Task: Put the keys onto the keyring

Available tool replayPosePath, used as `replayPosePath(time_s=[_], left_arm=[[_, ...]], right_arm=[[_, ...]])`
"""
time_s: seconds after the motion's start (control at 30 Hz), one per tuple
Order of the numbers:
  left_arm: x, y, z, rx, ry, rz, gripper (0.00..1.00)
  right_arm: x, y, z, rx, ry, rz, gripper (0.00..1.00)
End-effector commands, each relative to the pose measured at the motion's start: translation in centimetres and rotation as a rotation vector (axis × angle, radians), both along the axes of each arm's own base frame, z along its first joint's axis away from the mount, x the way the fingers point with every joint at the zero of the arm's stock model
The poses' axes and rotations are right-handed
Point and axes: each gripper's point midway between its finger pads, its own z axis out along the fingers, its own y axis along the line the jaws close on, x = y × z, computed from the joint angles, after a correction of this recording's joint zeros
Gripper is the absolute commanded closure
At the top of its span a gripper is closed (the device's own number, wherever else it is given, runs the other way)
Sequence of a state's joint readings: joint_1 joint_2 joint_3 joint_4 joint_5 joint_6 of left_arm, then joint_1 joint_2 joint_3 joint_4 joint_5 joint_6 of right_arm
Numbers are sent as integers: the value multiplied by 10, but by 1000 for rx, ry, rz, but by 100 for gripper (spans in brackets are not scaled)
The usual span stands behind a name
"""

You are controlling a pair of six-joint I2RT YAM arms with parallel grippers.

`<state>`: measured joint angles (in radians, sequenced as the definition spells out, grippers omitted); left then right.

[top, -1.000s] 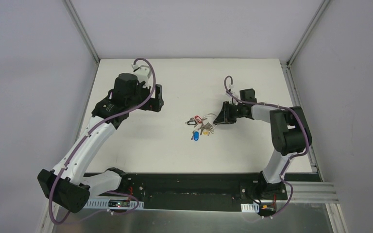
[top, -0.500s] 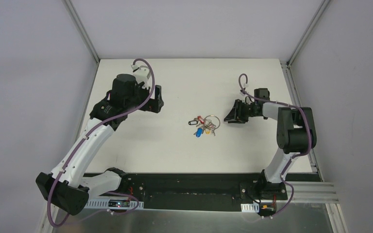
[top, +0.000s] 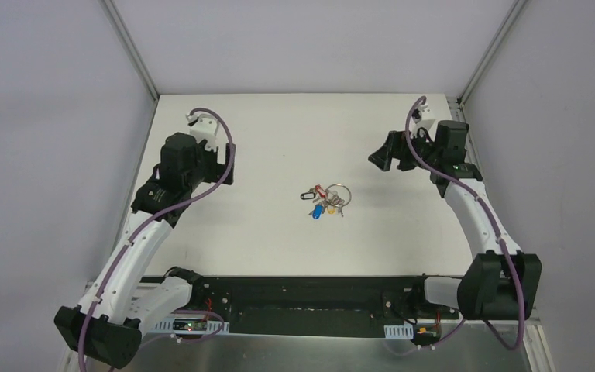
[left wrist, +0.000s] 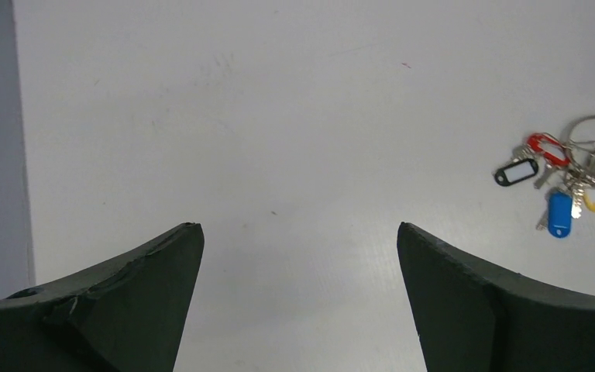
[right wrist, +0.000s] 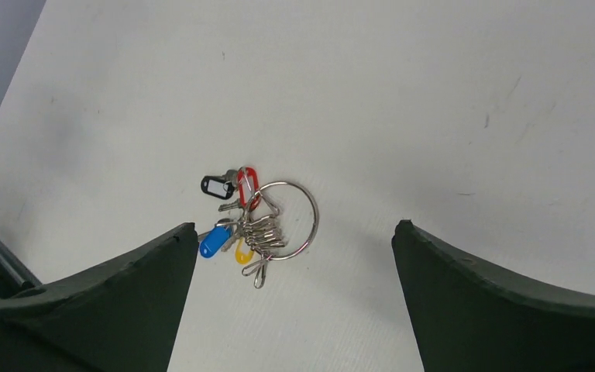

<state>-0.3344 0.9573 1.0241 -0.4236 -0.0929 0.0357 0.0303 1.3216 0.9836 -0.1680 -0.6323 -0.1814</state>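
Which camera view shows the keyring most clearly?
The right wrist view. The keyring lies whole near the middle of that picture and appears largest and sharpest there. The top external view also shows it whole, but very small. The left wrist view shows it small at the right edge, which cuts it off.

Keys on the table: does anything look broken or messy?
Nothing stands out. The keys lie in one tidy bunch against the keyring, flat on the table; nothing looks bent, broken or scattered.

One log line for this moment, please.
left gripper: jaws open, empty | right gripper: jaws open, empty | black-tag key, red-tag key: lying against keyring on table | threaded: cannot tell
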Motion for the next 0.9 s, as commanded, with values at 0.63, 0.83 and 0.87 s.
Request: replayPosePath(time_s=[0.63,0.83,0.87], left_arm=[[-41,47,24,-178,-273,64,1],[-49,27,23,-233,-294,-35,1],[-51,26,23,-234,-291,-47,1]], right_arm=[[-48,-20,97,-4,-414,-134,0],[-51,-21,85,-20,-397,-119,0],[-51,-22,83,-26,-398,-118,0]])
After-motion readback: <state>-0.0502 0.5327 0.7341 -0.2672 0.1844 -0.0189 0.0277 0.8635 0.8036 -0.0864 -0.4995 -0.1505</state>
